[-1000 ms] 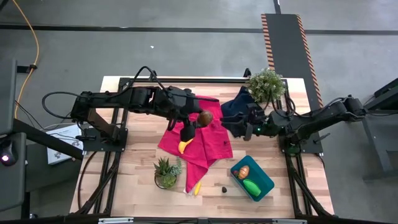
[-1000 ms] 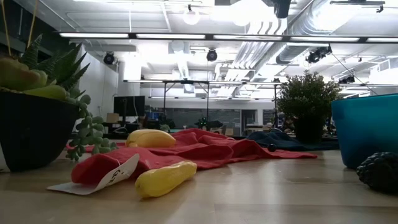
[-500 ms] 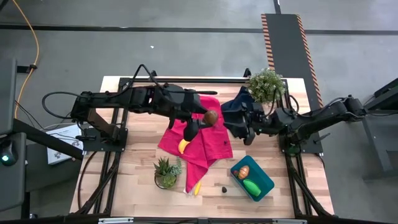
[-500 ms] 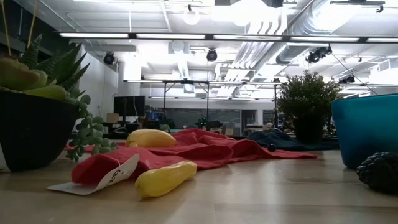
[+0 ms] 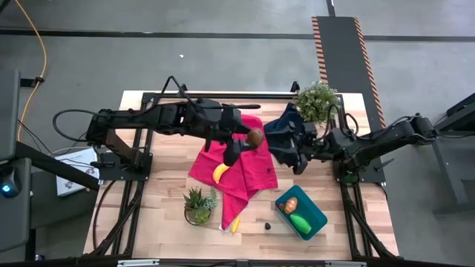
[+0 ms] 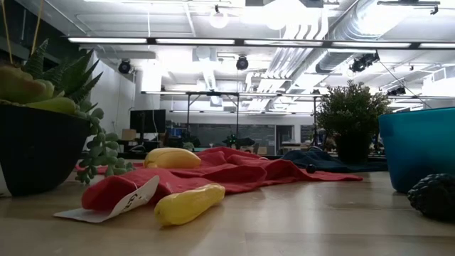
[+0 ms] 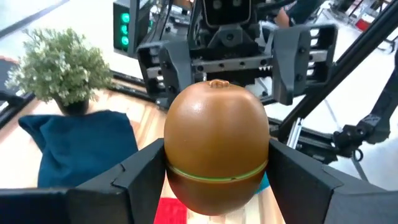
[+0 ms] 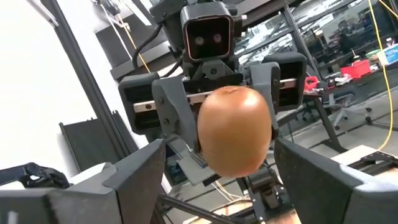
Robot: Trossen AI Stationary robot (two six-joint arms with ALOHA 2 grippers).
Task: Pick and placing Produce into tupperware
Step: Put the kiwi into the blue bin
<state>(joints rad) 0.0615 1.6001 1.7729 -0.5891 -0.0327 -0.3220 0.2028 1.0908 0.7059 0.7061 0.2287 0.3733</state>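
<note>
**Brown piece held aloft between the two arms**

The left gripper (image 5: 249, 141) is clamped on the brown piece (image 5: 254, 137), holding it above the red cloth (image 5: 249, 174) near the table's centre. In the left wrist view the brown piece (image 7: 216, 146) sits squeezed between both dark fingers (image 7: 140, 177). The right gripper (image 5: 295, 152) faces it from the 3 o'clock side, its fingers spread wide with nothing between them; the brown piece (image 8: 234, 130) floats between those fingers (image 8: 134, 180) in the right wrist view, not touched by them.

The tupperware (image 5: 301, 213) lies toward 5 o'clock on the table (image 5: 163, 215), holding an orange piece (image 5: 291, 205) and a green piece (image 5: 300, 222). One banana (image 5: 219, 173) rests on the red cloth below the left gripper; another banana (image 5: 235, 225) lies at the cloth's 6 o'clock tip. A small dark object (image 5: 267, 223) sits just beside the tub. A succulent pot (image 5: 198, 205) stands at 7 o'clock, a leafy plant (image 5: 317, 101) at 1 o'clock beside the navy cloth (image 5: 280, 133).
</note>
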